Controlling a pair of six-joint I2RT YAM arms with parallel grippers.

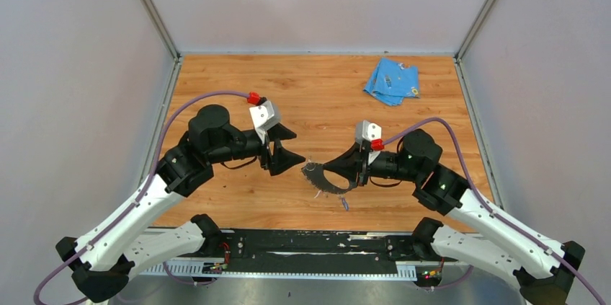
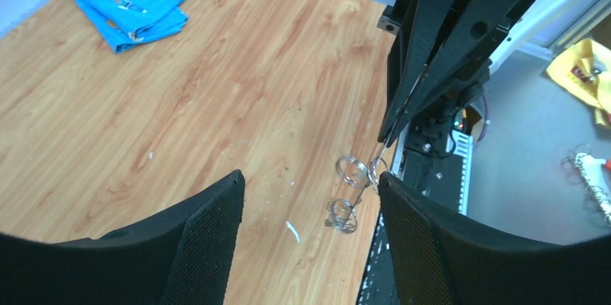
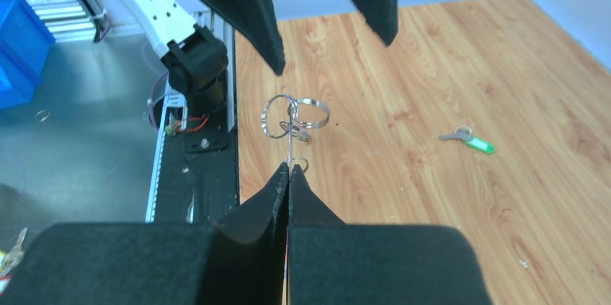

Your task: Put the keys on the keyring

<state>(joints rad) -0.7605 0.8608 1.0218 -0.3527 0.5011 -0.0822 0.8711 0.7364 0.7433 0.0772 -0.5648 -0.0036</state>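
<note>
My right gripper (image 1: 330, 170) is shut on the keyring (image 1: 324, 184), a thin grey oval band held above the table between the arms. In the right wrist view the band (image 3: 289, 148) runs edge-on out of the shut tips (image 3: 289, 168), with small wire rings (image 3: 294, 116) on it. A small bluish key (image 1: 345, 205) shows just below the band. The green-headed key (image 3: 468, 140) lies on the wood, apart from the ring. My left gripper (image 1: 297, 148) is open and empty, facing the ring; its fingers (image 2: 209, 247) flank the small rings (image 2: 353, 171).
A folded light-blue cloth (image 1: 391, 80) lies at the back right of the table, also in the left wrist view (image 2: 130, 3). A black rail (image 1: 310, 244) runs along the near edge. Grey walls close in the table on three sides.
</note>
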